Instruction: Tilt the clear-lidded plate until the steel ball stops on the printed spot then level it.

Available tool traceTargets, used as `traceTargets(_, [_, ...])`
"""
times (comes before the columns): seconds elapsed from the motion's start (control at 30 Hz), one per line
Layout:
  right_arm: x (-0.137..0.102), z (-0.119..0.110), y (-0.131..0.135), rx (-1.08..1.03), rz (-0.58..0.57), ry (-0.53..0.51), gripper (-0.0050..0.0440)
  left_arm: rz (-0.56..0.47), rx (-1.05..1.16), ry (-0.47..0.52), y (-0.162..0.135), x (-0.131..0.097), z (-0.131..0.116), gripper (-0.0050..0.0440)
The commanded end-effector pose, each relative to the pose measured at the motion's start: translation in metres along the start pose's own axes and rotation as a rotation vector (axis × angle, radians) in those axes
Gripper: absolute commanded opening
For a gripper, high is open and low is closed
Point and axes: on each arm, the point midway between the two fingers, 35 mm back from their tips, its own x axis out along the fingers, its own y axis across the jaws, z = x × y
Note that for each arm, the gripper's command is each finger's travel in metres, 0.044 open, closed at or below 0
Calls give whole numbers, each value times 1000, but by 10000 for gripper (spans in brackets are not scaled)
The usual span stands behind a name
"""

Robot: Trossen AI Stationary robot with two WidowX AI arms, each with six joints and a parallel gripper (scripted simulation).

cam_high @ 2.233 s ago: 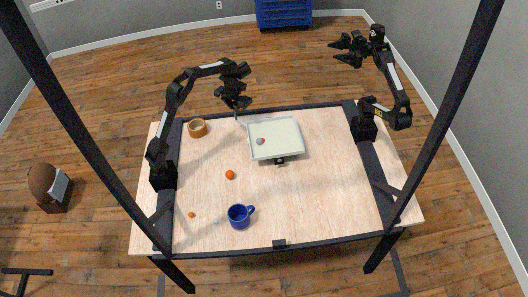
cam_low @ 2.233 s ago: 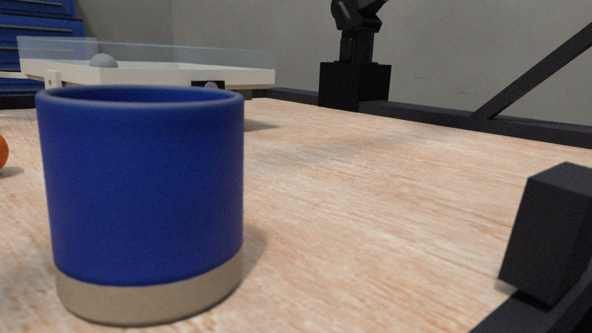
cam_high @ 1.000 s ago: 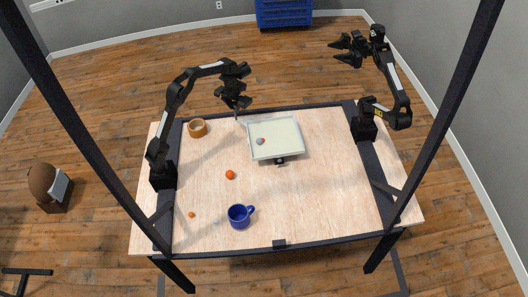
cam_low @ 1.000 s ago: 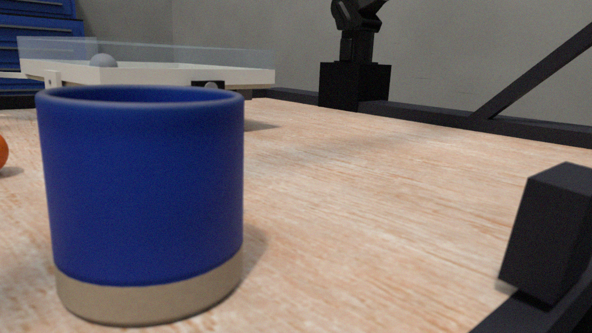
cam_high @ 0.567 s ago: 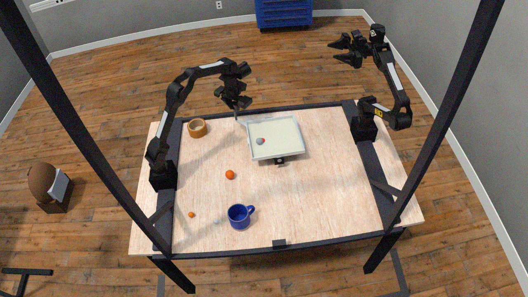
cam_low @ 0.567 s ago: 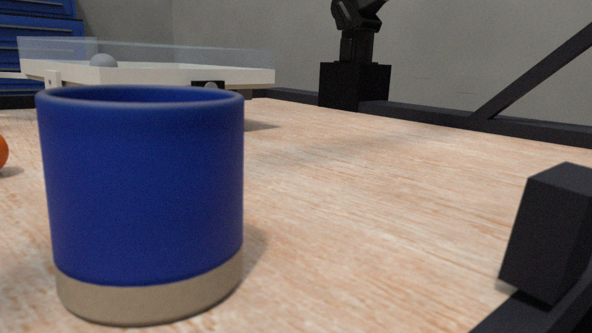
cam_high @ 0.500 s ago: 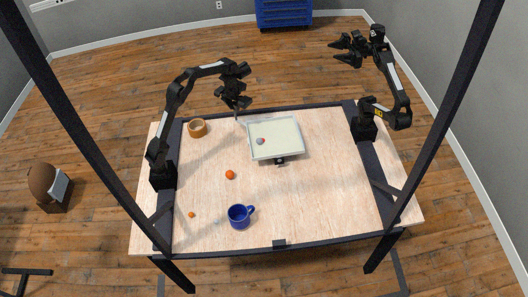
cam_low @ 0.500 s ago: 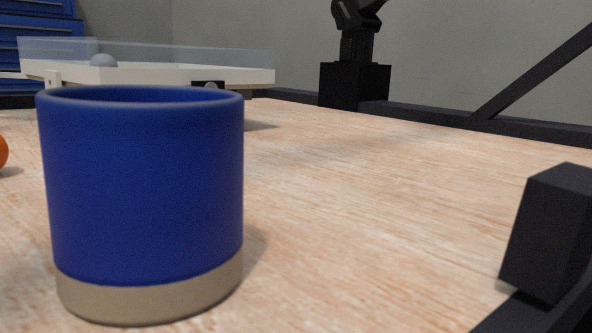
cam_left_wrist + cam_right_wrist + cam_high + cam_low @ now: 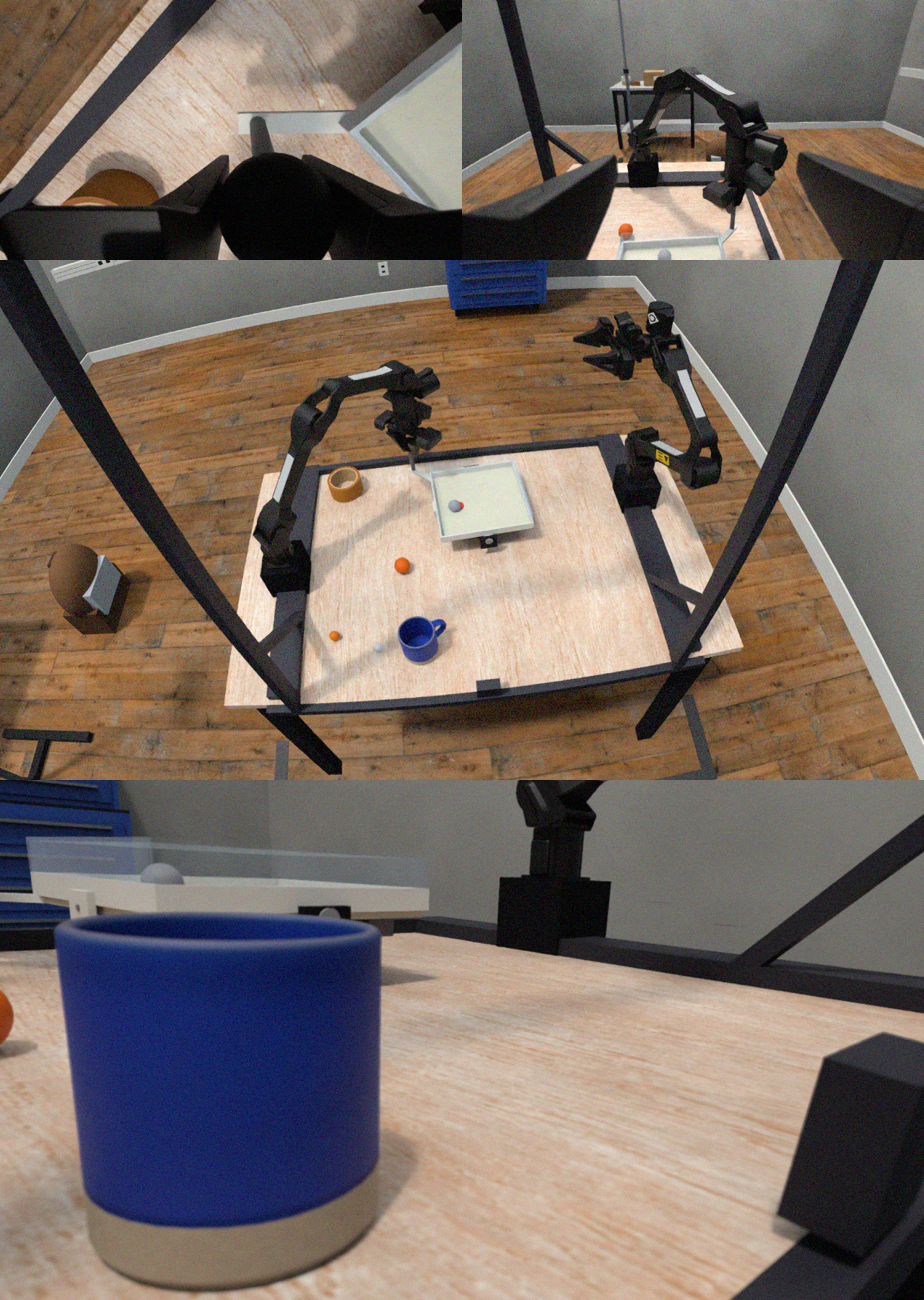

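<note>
The left tool [image 9: 413, 444] [image 9: 264, 163] [image 9: 733, 209] is clamped on a dark knobbed post at the arm of the clear-lidded plate [image 9: 484, 532] [image 9: 290, 899] [image 9: 444, 119] [image 9: 675, 240], whose steel ball [image 9: 455, 505] [image 9: 161, 874] [image 9: 664, 255] sits beside the red spot [image 9: 461, 505], partly over it from above. The right tool [image 9: 580, 349] [image 9: 707, 162] gapes, well apart from the plate; bare tabletop [image 9: 568, 570] [image 9: 548, 1070] [image 9: 180, 97] [image 9: 675, 202] lies between the plate and the right arm's base, and the yellow label [image 9: 662, 457] on that arm is too small to read.

The ball has barely moved since earlier.
</note>
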Motion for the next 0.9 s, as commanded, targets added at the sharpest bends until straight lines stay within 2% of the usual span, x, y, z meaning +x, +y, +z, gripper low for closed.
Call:
traceTargets(0.0, [0,1,-2,-3,-2,0,400,-6,-3,-89,0,-28,10,-50])
traceTargets(0.1, [0,1,-2,-3,-2,0,400,-3,-6,-66,0,-22,2,-50])
traceTargets(0.87, [0,1,-2,-3,-2,0,400,-4,-4,-61,2,-19,-1,-50])
